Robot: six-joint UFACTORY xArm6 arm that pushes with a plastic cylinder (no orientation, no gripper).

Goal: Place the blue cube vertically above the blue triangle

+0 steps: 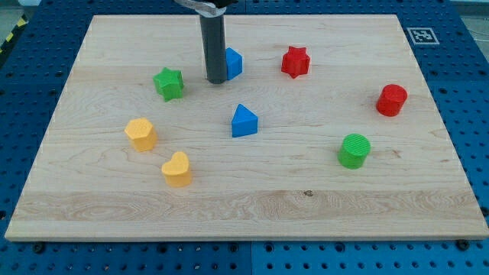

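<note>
My tip [216,80] is held upright at upper centre, touching the blue cube's [232,63] left side; nothing is gripped. Two blue, two red, two green, two yellow blocks are counted.

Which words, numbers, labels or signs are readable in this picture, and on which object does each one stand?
No readable words or numbers appear anywhere.
Black-and-white square marker, on the blue table surface just right of the light wooden board, near the view's top right corner: a coded pattern, not text.
Yellow-and-black striped tape at the view's left edge: stripes only.
The coloured blocks and the dark rod, with my tip beside the blue cube, carry no lettering.
</note>
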